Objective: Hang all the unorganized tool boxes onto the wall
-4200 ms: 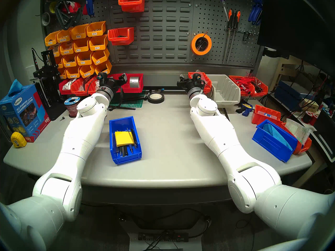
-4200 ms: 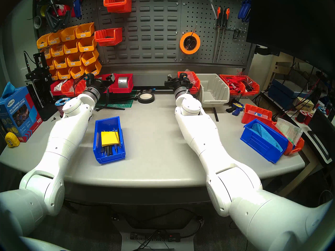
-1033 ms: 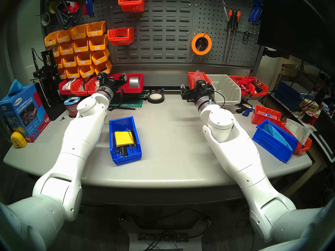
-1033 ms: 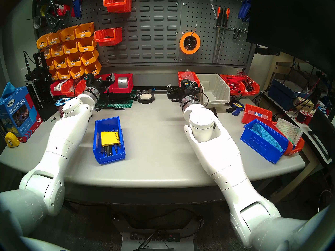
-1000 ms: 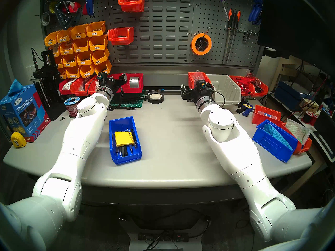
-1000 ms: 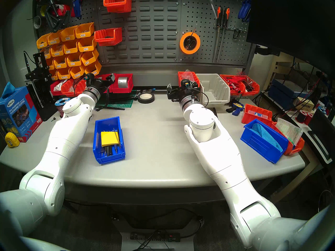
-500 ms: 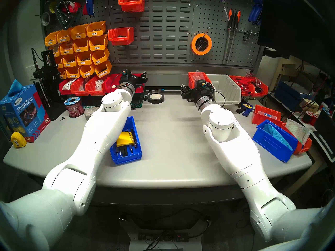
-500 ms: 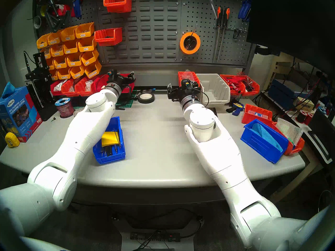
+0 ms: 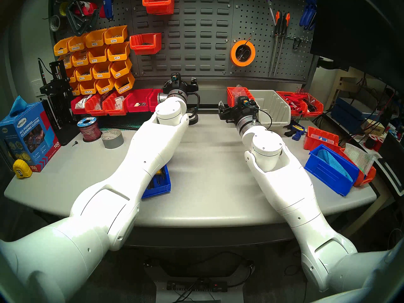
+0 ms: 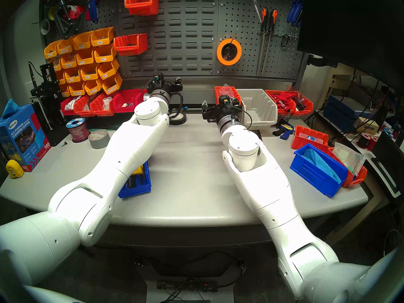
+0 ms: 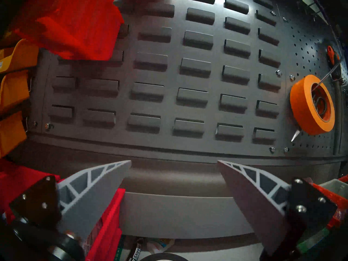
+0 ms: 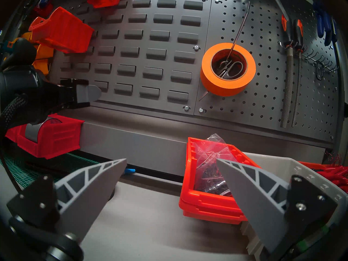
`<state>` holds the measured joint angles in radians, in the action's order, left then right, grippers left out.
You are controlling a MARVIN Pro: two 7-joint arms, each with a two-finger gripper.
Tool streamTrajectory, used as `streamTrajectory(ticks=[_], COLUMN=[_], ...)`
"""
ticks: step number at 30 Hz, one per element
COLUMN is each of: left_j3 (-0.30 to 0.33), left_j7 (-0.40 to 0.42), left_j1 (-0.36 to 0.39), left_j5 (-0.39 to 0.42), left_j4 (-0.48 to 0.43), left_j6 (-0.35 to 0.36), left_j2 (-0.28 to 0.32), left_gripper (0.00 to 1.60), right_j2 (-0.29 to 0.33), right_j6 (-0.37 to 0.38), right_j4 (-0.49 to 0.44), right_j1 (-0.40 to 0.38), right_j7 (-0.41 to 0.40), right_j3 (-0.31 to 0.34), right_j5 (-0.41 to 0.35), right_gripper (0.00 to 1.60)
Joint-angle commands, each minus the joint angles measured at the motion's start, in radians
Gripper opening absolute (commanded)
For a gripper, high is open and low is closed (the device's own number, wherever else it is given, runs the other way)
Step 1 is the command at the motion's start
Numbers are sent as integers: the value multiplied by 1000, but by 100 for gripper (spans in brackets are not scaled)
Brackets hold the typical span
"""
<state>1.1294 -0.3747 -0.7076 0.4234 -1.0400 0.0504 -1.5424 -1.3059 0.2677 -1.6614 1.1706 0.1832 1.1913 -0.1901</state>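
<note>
Blue open-top rigid plastic bin with yellow notepad and pens (image 9: 159,184) sits near the front edge of the pale grey surface (image 9: 207,164), mostly hidden under the left forearm. Likely light and stiff, smooth-walled; loose contents could slide if tipped, so the rim or a side wall looks the best hold. Second blue plastic bin with a teal cloth (image 9: 328,173) lies near the right edge. Dark grey louvred metal wall (image 9: 196,44) has many free slots. Left hand (image 11: 174,161) wide, empty; right hand (image 12: 171,159) wide, empty. Back edge cluttered.

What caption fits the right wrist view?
Open right gripper faces the louvred wall, a red-orange bin just ahead.
</note>
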Motion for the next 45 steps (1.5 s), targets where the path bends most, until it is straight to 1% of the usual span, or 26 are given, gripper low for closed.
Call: streamTrajectory(ticks=[1, 4, 7, 10, 11, 14, 15, 16, 17, 18, 19, 20, 22, 23, 26, 28, 29, 30, 32, 35, 36, 37, 39, 40, 44, 45], left_j3=[7, 10, 12, 9, 10, 7, 17, 22, 39, 32, 58, 40, 39, 51, 50, 66, 70, 78, 103, 152, 161, 182, 208, 219, 259, 263], left_j7=[-93, -117, -114, -95, -96, -102, -115, -110, -102, -98, -100, -87, -74, -66, -35, -18, 0, 2, 23, 56, 59, 64, 95, 107, 201, 213], left_j1=[65, 57, 36, 10, 9, -39, -60, -81, -101, -114, -110, -148, -177, -181, -234, -246, -271, -277, -301, -325, -334, -335, -346, -354, -395, -405], left_j5=[-5, 3, 7, -1, -12, -40, -50, -54, -76, -71, -92, -92, -104, -118, -136, -148, -158, -158, -166, -177, -162, -145, -118, -106, -35, -15], left_j4=[6, -23, -81, -136, -129, -181, -201, -227, -235, -250, -230, -279, -305, -305, -362, -371, -401, -410, -444, -478, -499, -506, -531, -552, -608, -617], left_j6=[-10, -15, -20, -29, -40, -17, -3, 5, 16, 19, 27, 34, 52, 63, 80, 87, 90, 91, 90, 81, 74, 59, 33, 32, 1, -3], left_j2=[-97, -106, -93, -57, -40, 27, 42, 59, 59, 79, 55, 98, 124, 122, 169, 176, 204, 212, 243, 268, 287, 293, 315, 320, 340, 347], left_gripper=[160, 160, 160, 160, 160, 160, 160, 160, 160, 160, 160, 160, 160, 160, 160, 160, 160, 160, 160, 160, 160, 160, 160, 160, 160, 160], right_j2=[-2, -2, -2, -2, -2, -2, -2, -2, -2, -2, -2, -2, -2, -2, -2, -2, -2, -2, -2, -2, -2, -2, -2, -2, -2, -2], right_j6=[-6, -6, -6, -6, -6, -6, -6, -6, -6, -6, -6, -6, -6, -6, -6, -6, -6, -6, -6, -6, -6, -6, -6, -6, -6, -6], right_j4=[-19, -19, -19, -19, -20, -19, -19, -18, -18, -18, -18, -18, -18, -18, -18, -18, -18, -18, -18, -18, -18, -18, -18, -18, -19, -19], right_j1=[-12, -12, -12, -12, -12, -12, -12, -12, -12, -12, -12, -12, -12, -12, -12, -12, -12, -12, -12, -12, -12, -12, -12, -12, -12, -12], right_j7=[-3, -3, -3, -3, -3, -3, -3, -3, -2, -2, -2, -2, -2, -2, -2, -2, -2, -2, -2, -2, -2, -2, -2, -2, -3, -3], right_j3=[0, 0, 0, 0, 0, 0, 0, 0, 0, 0, 0, 0, 0, 0, -1, -1, -1, -1, -1, -1, -1, -1, -1, 0, 0, 0], right_j5=[1, 1, 1, 1, 1, 1, 1, 1, 1, 1, 1, 1, 1, 1, 1, 1, 1, 1, 1, 1, 1, 1, 1, 1, 1, 1], right_gripper=[160, 160, 160, 160, 160, 160, 160, 160, 160, 160, 160, 160, 160, 160, 160, 160, 160, 160, 160, 160, 160, 160, 160, 160, 160, 160])
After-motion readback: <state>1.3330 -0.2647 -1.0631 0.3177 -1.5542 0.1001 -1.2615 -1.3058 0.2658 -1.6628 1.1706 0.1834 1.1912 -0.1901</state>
